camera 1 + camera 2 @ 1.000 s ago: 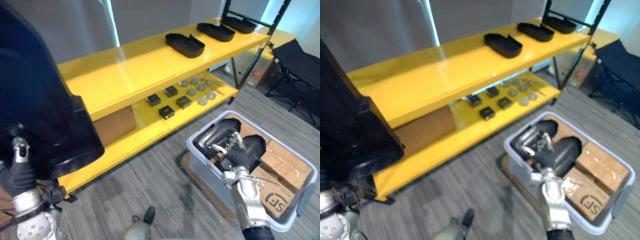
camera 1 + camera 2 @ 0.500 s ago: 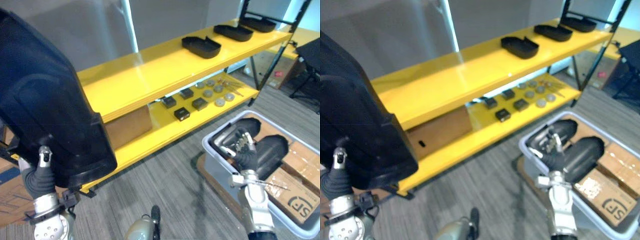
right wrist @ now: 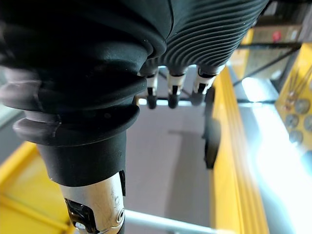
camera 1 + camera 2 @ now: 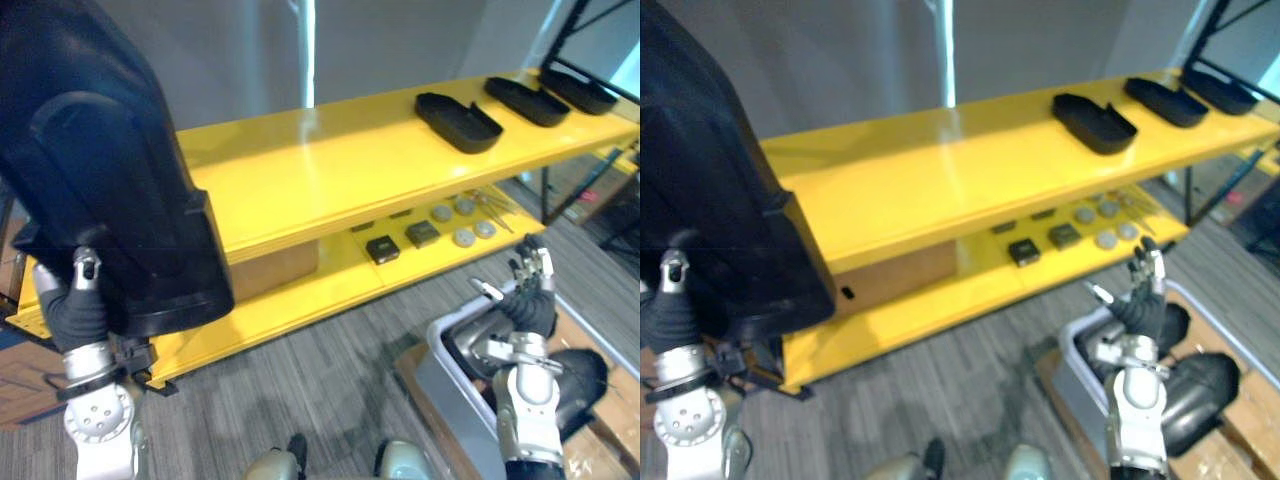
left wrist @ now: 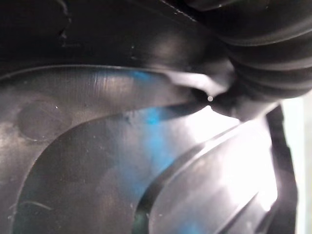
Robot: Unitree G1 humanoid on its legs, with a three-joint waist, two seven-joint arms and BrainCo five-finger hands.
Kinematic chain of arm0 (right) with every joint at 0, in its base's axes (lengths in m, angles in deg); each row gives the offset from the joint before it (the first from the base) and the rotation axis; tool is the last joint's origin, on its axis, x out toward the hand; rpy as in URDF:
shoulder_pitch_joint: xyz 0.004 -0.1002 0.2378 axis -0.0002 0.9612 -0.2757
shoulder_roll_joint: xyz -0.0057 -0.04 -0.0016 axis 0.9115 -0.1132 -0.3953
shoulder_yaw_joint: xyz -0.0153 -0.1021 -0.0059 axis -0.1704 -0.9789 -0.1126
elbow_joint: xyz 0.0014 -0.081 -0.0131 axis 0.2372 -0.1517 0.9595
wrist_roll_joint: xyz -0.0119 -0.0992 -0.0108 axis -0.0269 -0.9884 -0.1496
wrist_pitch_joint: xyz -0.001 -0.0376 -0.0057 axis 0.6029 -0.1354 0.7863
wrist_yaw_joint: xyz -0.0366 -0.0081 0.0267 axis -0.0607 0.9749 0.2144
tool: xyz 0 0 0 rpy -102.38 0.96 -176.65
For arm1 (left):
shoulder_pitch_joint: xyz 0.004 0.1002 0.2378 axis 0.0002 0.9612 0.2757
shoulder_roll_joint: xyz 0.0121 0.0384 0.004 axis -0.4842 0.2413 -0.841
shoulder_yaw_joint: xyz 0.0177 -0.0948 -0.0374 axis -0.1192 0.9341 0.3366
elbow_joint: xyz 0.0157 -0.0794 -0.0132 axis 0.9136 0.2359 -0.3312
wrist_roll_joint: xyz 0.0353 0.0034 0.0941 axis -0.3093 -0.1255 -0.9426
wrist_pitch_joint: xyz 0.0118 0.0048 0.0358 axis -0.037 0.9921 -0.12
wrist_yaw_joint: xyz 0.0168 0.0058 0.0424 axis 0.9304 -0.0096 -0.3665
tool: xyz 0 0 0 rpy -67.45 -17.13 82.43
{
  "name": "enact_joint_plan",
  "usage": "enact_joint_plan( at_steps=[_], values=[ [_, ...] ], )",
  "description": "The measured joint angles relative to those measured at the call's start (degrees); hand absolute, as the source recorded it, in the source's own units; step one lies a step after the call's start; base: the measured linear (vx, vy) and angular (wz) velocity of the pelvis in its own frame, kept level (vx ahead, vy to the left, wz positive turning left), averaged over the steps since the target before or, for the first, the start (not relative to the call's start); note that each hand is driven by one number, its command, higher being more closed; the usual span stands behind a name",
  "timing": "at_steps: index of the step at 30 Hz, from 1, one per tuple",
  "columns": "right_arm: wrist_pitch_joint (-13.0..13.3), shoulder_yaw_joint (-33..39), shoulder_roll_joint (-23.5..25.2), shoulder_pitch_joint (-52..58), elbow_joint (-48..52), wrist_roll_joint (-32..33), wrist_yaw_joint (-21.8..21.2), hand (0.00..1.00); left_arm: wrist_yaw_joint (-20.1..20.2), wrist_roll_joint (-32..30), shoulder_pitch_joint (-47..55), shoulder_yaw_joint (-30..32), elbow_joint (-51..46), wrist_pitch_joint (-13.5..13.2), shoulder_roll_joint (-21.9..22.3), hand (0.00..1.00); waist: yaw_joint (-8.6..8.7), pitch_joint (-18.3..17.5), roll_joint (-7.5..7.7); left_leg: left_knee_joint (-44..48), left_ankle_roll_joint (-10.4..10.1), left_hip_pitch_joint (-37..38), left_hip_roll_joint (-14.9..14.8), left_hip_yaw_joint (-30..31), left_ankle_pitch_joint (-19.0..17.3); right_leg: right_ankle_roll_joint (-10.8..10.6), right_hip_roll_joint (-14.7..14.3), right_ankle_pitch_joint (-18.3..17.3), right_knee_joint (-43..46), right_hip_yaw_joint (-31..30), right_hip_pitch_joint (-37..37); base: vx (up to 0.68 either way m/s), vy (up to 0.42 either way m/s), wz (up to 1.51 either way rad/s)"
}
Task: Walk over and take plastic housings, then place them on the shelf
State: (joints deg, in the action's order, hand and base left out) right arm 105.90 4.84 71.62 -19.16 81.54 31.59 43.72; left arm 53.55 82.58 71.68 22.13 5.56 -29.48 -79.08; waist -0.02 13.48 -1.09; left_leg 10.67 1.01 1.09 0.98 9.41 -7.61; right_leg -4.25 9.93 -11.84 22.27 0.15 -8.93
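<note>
Your left hand (image 4: 72, 312) sits at the lower edge of a large black plastic housing (image 4: 100, 170), held high in front of the yellow shelf (image 4: 330, 170); its grip cannot be told; your right hand (image 4: 527, 300) is open, fingers straight and spread, above a grey bin (image 4: 440, 375) holding more black housings (image 4: 575, 385); beyond that hand, three shelf housings (image 4: 458, 107) lie in a row.

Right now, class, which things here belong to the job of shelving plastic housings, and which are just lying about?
Job: large housing at the left hand; spare housings in the grey bin; three housings on the yellow shelf; open right hand.
Lying about: small black blocks, grey discs, cardboard box, all on the lower level.
</note>
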Motion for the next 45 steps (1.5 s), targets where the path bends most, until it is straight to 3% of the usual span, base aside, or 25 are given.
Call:
enact_joint_plan(
  at_steps=[3,4,5,6,7,9,10,12,14,15,16,17,19,20,22,26,29,36,41,45],
  values=[
    [0.1,-0.3,0.0,1.4,6.4,-0.3,0.1,0.0,-0.2,0.0,2.4,-1.4,-1.4,0.0,-0.1,1.0,-0.43,-2.0,3.02,4.6,-3.6,-0.3,-0.7,2.2,-6.3,1.6,1.2,4.9,-4.6,0.3,3.1,0.31,-0.451,0.82],
    [0.4,-0.8,-2.1,0.5,7.4,-0.6,0.2,0.0,-0.5,0.0,3.5,-2.0,-2.1,-0.5,2.4,1.0,-0.68,-3.6,2.56,7.4,-6.4,-1.3,-5.9,-3.1,-8.1,-4.0,0.1,6.2,-5.8,3.5,4.9,0.24,-0.435,0.55],
    [0.4,-1.0,-3.4,0.3,7.4,-0.5,0.2,0.0,-0.7,-0.1,4.0,-2.8,-2.4,-0.5,3.8,1.0,-0.77,-4.3,1.43,7.6,-6.9,-1.5,-8.1,-4.0,-8.1,-3.1,-1.2,5.7,-6.1,4.7,5.0,0.35,-0.576,0.4],
    [0.4,-1.2,-5.4,-1.1,7.1,-0.5,0.1,0.0,-1.3,-0.1,5.2,-3.6,-2.4,-0.6,5.9,1.0,-1.62,-5.7,-0.88,6.6,-8.1,-1.1,-10.5,-4.9,-7.4,-1.6,-3.7,4.7,-5.9,5.0,4.9,0.23,-0.303,0.12],
    [0.5,-1.2,-5.7,-2.1,6.9,-0.4,0.1,0.0,-1.7,-0.1,5.3,-3.6,-2.3,-0.6,6.5,1.0,-1.77,-5.7,-1.49,7.2,-8.6,-1.3,-11.3,-5.7,-6.4,-1.1,-4.5,4.3,-5.9,5.2,5.1,0.28,-0.332,0.06],
    [0.5,-1.2,-5.8,-4.4,4.6,0.8,0.1,0.0,-2.8,-0.1,4.9,-3.5,-1.9,-0.6,7.5,1.0,-1.51,-4.6,-2.39,18.1,-6.0,-5.9,-12.3,-6.0,-3.9,-0.3,-5.8,3.9,-7.6,6.4,8.2,0.28,-0.329,0.15],
    [0.5,-1.0,-5.9,-4.1,3.3,1.3,0.1,0.0,-3.1,-0.2,4.8,-3.5,-1.7,-0.6,7.9,1.0,-1.48,-3.2,-1.96,27.1,-5.3,-9.0,-12.6,-6.5,-0.2,0.3,-5.8,4.1,-10.1,7.0,12.1,0.23,-0.25,0.11],
    [1.1,0.5,-5.5,-2.1,3.2,2.2,0.0,0.0,-2.8,-0.2,4.7,-3.6,-0.6,-0.6,7.9,1.0,-1.21,-2.7,-1.68,31.8,-6.3,-11.4,-13.3,-9.3,-0.9,0.6,-5.2,4.3,-13.6,8.4,16.8,0.22,-0.156,0.11],
    [2.7,3.4,-4.6,-0.4,3.2,2.2,0.2,0.0,-1.8,-0.5,4.6,-3.6,0.0,-0.6,7.9,1.0,-0.38,-2.9,-2.09,22.1,-6.3,-11.2,-12.2,-13.0,-1.2,0.5,-4.3,4.3,-15.8,9.9,18.9,0.23,-0.046,0.18],
    [3.0,5.1,-3.8,0.3,3.3,2.3,0.7,0.0,-1.3,-0.7,4.4,-3.7,0.0,-0.9,7.9,1.0,0.3,-3.1,-2.33,12.7,-6.8,-11.0,-10.7,-13.3,-0.1,0.5,-3.9,4.3,-16.4,10.5,18.9,0.19,0.058,0.21],
    [3.0,5.4,-3.6,0.7,3.3,2.2,1.2,0.0,-1.0,-0.8,4.2,-3.7,0.0,-1.1,7.9,1.0,0.72,-3.2,-2.57,7.6,-6.9,-10.4,-9.9,-13.1,1.9,0.4,-3.9,4.3,-16.7,10.8,18.9,0.16,0.088,0.18],
    [3.1,5.6,-3.5,1.3,3.3,2.0,1.9,0.0,-0.4,-0.8,4.0,-3.7,0.1,-1.4,8.0,1.0,0.85,-3.1,-3.05,0.5,-7.0,-9.1,-9.3,-12.8,7.0,0.0,-4.0,4.2,-16.8,10.7,18.8,0.14,0.128,-0.08],
    [3.2,4.6,-0.9,1.5,3.5,1.1,3.7,0.0,-0.2,-0.8,3.6,-3.3,0.9,-1.7,7.1,1.0,0.69,-2.2,-0.67,-3.6,-7.0,-5.1,-6.9,-15.2,8.4,-1.0,-1.5,4.1,-16.7,9.5,19.0,0.16,0.151,-0.35],
    [3.2,3.9,-0.3,1.3,3.8,1.0,4.2,0.0,-0.1,-0.8,3.2,-3.3,1.3,-1.7,6.6,1.0,0.7,-2.1,0.48,-4.3,-6.3,-4.2,-6.0,-16.4,8.0,-1.3,-0.3,4.2,-16.7,9.1,19.0,0.12,0.107,-0.32],
    [3.4,3.0,0.0,1.2,3.9,1.4,4.7,0.0,0.8,-0.7,2.6,-3.1,1.3,-1.7,6.0,1.0,0.71,-2.4,1.14,-4.6,-5.3,-3.1,-5.0,-18.3,7.2,-2.1,1.0,4.6,-16.0,9.0,18.6,0.12,0.113,-0.4],
    [4.2,1.4,3.4,2.7,3.8,2.1,3.9,0.0,2.8,-0.5,0.5,-2.8,1.0,-1.7,4.0,1.0,1.18,-2.6,0.88,-6.1,-4.3,-1.0,-4.0,-21.8,6.4,-2.9,2.5,5.2,-13.2,8.9,16.2,0.08,0.085,-0.39],
    [4.6,-2.0,3.8,3.0,3.8,2.2,0.5,0.0,1.7,-0.8,-0.2,-2.9,0.5,-1.1,4.1,1.0,1.65,-2.6,0.87,-6.5,-4.2,-1.3,-4.1,-22.4,6.4,-3.7,2.2,7.7,-16.8,8.9,15.9,0.03,0.02,-0.45],
    [5.1,-3.8,3.4,3.7,4.0,1.6,-0.4,0.0,2.0,-0.5,-1.1,-5.4,0.5,0.7,4.6,1.0,2.27,-2.6,0.79,-9.4,-4.4,-1.3,-4.0,-21.2,7.9,-3.8,1.5,8.4,-17.9,9.8,15.8,-0.03,0.001,0.04],
    [5.1,-4.5,-0.2,3.2,5.9,1.1,-4.7,0.0,2.3,-0.1,-1.9,-6.2,0.6,4.7,4.2,1.0,2.35,-2.6,0.75,-10.5,-4.3,-0.9,-4.0,-21.1,9.1,-3.6,1.4,8.6,-17.9,10.3,15.8,-0.05,0.001,0.02],
    [5.2,-7.5,-2.6,1.6,7.1,2.4,-8.3,0.0,2.0,0.5,-4.7,-9.7,2.5,10.0,2.7,1.0,2.44,-3.2,0.38,-11.5,-4.3,0.0,-3.9,-21.2,10.1,-3.6,1.4,8.6,-18.0,10.3,16.2,-0.06,0.003,-0.03]
  ],
)
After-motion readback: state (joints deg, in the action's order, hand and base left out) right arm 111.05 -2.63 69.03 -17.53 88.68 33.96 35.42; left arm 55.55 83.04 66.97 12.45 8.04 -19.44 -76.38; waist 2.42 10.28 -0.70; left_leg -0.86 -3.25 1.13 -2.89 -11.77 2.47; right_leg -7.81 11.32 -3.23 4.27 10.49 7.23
